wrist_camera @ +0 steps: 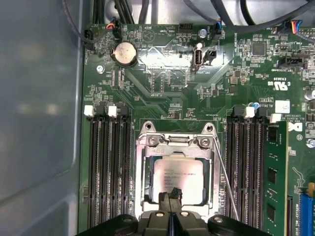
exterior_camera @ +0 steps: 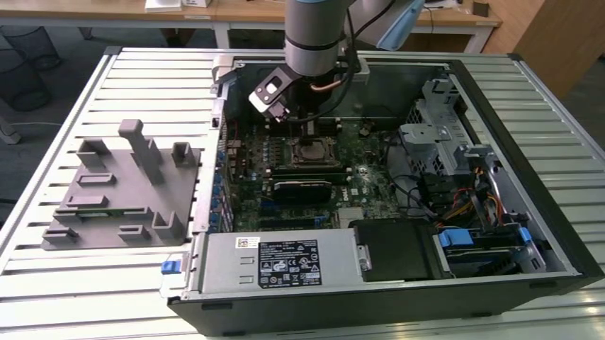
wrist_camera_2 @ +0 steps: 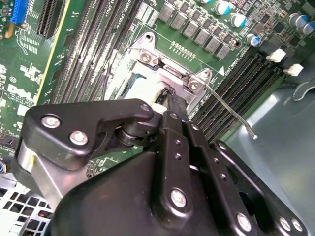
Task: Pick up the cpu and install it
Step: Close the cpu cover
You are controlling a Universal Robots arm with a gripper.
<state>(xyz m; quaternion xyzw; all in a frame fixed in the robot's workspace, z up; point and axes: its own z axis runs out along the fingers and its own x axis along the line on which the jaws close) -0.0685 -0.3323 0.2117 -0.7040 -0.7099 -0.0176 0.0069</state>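
Note:
The cpu (wrist_camera: 178, 169), a flat square chip with a silvery top, lies flat inside the metal socket frame (wrist_camera: 147, 147) on the green motherboard. My gripper (wrist_camera: 170, 194) hangs just over the chip's near edge, its two black fingertips pressed together with nothing between them. In the second wrist view the gripper (wrist_camera_2: 170, 97) points down at the pale cpu (wrist_camera_2: 142, 91), whether touching I cannot tell. In the exterior view the gripper (exterior_camera: 300, 122) stands inside the open computer case, right above the socket and cpu (exterior_camera: 312, 151).
The socket's thin wire lever (wrist_camera: 226, 177) stands open beside the frame. Black memory slots (wrist_camera: 106, 167) flank the socket, with a green memory stick (wrist_camera: 275, 172) in one. A grey fixture tray (exterior_camera: 118, 188) lies on the slatted table at the exterior view's left. The power supply (exterior_camera: 274, 262) fills the case's front left part.

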